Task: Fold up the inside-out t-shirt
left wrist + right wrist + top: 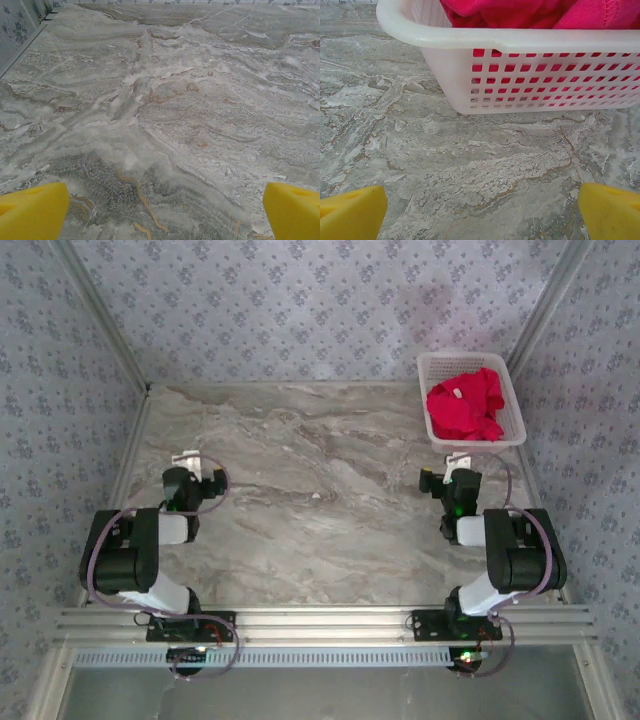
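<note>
Red t-shirt (466,405) is sitting bunched up in the white mesh basket (455,359), far right corner of the marble table (320,490). It is lying in a crumpled heap, with folds rising above the rim. A small white tag (455,393) is showing on the upper left of the heap.

Right gripper (452,468) is sitting just in front of the basket's near wall, pointing at it, apart from it. In the right wrist view the gripper (480,210) is standing wide open, with yellow pads (610,210) at the two bottom corners and bare marble between them. The basket (520,40) is filling the top of that view. Red cloth (510,12) is poking over the rim and showing through the mesh holes.

Left gripper (190,462) is sitting on the left side of the table, well apart from basket and shirt, aimed toward the far wall. In the left wrist view it (165,210) is also standing wide open, with yellow pads (30,210) spread to the frame corners over bare marble. The pads are clear of the surface.

Both arms are sitting folded back near their bases at the near edge. Neither gripper is touching the shirt.
</note>
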`<state>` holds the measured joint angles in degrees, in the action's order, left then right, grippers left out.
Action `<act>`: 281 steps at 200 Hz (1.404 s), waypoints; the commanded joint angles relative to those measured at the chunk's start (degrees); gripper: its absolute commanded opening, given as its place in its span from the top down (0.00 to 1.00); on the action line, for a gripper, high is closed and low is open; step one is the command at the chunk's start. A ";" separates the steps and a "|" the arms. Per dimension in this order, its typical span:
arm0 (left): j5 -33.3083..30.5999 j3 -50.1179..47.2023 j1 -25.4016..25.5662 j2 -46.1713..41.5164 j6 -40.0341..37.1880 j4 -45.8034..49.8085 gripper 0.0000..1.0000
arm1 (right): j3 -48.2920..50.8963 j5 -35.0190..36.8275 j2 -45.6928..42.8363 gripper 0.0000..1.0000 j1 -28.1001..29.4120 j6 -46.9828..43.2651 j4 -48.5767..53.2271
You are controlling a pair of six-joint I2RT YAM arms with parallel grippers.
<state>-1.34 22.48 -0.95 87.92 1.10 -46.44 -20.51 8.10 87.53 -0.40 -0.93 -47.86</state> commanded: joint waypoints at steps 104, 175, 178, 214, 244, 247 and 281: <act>-0.54 1.17 0.36 -0.12 -0.41 -0.20 0.00 | -0.99 -0.09 -0.06 0.00 -0.21 0.49 -0.86; -0.38 1.21 0.30 -0.12 -0.31 -0.15 0.00 | -0.97 -0.19 -0.14 0.00 -0.21 0.49 -0.92; -0.33 1.25 0.25 -0.12 -0.31 -0.15 0.01 | -0.94 -0.18 -0.16 0.00 -0.17 0.49 -0.93; -0.24 1.18 0.24 -0.11 -0.31 -0.15 0.00 | -0.96 -0.18 -0.12 0.00 -0.20 0.49 -0.92; -0.48 0.09 1.38 -1.28 -1.88 -1.18 0.00 | -0.63 0.75 -0.52 0.00 0.02 0.40 -1.39; -0.56 -0.21 1.76 -1.87 -2.40 -1.34 0.00 | -0.59 1.30 -0.97 0.00 0.19 0.40 -1.10; -7.34 2.54 4.98 -17.83 -0.73 20.85 0.00 | -2.74 7.39 -15.28 0.00 3.33 -1.30 14.61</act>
<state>-3.60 20.84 2.22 82.19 -0.38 -43.66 -20.51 10.57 82.37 1.06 -1.04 -43.48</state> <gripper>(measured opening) 0.995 0.998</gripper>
